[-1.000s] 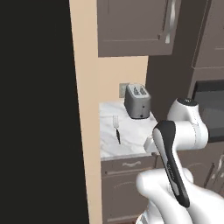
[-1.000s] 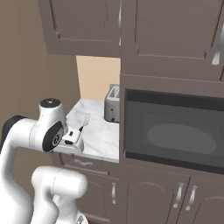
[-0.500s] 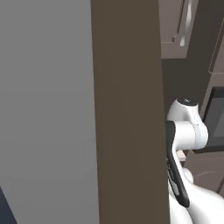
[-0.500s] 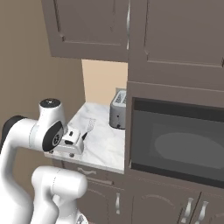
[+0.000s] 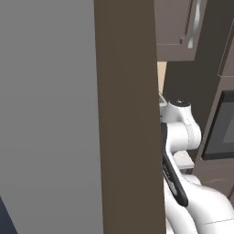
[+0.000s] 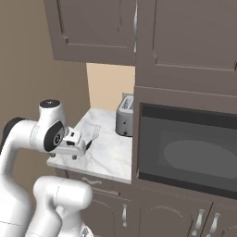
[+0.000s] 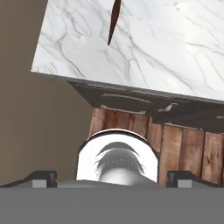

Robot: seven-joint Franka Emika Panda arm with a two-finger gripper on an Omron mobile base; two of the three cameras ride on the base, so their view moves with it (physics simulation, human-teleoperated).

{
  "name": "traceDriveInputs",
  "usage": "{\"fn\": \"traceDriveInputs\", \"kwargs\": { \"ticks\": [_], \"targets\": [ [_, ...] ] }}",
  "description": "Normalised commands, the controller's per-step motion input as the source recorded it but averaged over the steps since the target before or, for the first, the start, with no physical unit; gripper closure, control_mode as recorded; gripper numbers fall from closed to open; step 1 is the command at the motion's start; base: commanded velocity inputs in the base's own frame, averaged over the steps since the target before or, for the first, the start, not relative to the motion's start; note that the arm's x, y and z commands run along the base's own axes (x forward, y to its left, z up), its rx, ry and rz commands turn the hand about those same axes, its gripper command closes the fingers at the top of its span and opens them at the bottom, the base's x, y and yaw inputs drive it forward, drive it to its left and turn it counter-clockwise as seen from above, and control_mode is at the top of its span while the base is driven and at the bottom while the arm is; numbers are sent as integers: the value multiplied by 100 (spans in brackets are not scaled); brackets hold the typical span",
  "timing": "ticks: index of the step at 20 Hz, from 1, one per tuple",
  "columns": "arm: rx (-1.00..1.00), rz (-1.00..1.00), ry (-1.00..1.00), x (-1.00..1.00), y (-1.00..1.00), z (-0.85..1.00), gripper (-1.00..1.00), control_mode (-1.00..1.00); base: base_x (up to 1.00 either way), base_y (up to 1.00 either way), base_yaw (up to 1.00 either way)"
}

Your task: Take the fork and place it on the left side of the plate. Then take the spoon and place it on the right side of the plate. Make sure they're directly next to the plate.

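— Where's my dark two-finger gripper (image 6: 81, 147)?
— Left of centre in the right base view, above the white marbled counter (image 6: 109, 155); I cannot tell its jaw state.
— Changes?
— The base has driven on; the whole picture shifted.
— Count?
— One small silvery dark-handled fork (image 6: 94, 134) on the counter mid-frame, one grey toaster (image 6: 124, 115), one black microwave (image 6: 187, 152).

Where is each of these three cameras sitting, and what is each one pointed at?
Left base view: behind the arm's left, facing a tall brown panel; white arm at right.
Right base view: behind the arm's right, facing the white marble counter, silver toaster, black microwave; arm and hand at left.
Hand view: on the hand, looking down at the counter edge and wooden floor.
The last two share the counter and the slim fork.
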Motion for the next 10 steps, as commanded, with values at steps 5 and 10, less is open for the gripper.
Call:
{"fn": "traceDriveInputs", "kwargs": {
  "ticks": [5,10],
  "targets": [
    [-3,0,0,59,20,0,-100,-100,0,0,0],
    [0,0,-1,57,4,-9,-100,-100,0,0,0]
  ]
}}
